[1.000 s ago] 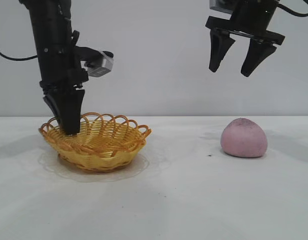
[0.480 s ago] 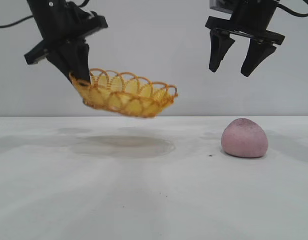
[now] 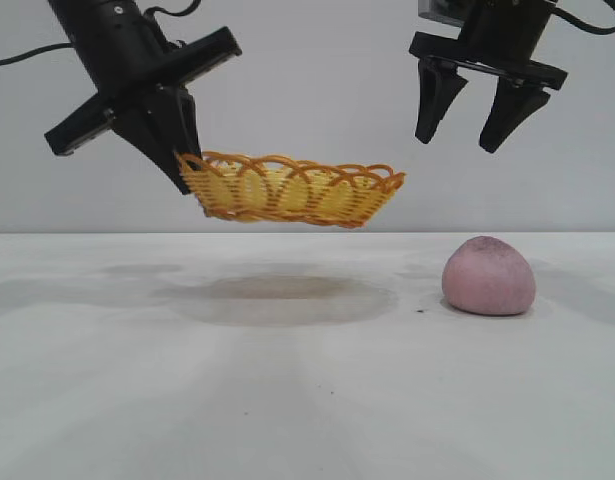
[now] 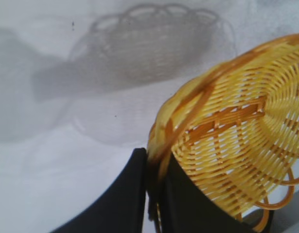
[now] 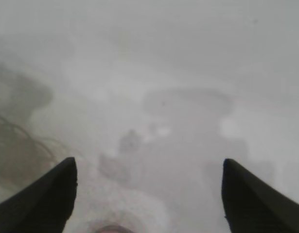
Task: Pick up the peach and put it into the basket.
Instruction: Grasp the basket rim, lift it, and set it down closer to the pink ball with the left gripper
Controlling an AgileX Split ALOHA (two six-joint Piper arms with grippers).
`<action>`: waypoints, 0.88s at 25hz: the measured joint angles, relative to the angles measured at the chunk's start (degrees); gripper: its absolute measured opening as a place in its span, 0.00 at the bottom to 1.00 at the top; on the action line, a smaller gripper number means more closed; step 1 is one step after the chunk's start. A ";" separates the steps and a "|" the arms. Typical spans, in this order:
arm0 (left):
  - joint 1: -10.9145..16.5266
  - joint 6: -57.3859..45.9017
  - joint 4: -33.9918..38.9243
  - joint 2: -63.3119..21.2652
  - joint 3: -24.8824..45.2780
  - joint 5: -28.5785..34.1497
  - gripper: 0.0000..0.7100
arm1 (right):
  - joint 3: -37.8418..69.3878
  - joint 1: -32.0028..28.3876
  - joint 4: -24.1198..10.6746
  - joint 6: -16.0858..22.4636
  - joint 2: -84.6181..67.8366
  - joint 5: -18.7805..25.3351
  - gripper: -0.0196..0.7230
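My left gripper (image 3: 185,172) is shut on the left rim of the yellow-orange wicker basket (image 3: 292,190) and holds it in the air, about level, well above the table. In the left wrist view the basket (image 4: 237,136) fills one side, its rim pinched by my gripper (image 4: 154,167). The pink-mauve peach (image 3: 488,276) rests on the table at the right. My right gripper (image 3: 472,135) hangs open and empty high above the peach. In the right wrist view its gripper (image 5: 148,167) stands wide, with a sliver of the peach (image 5: 110,228) at the frame's edge.
The white table (image 3: 307,400) carries the basket's shadow (image 3: 277,295) under the lifted basket. A plain grey wall stands behind.
The left arm lifted the basket off the table, then carried it to the right and levelled it. The right gripper and the peach have not moved.
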 joint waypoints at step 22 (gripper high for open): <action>-2.52 -7.74 -3.23 1.40 8.33 -10.45 0.27 | 0.00 0.00 0.24 0.00 0.00 0.00 0.74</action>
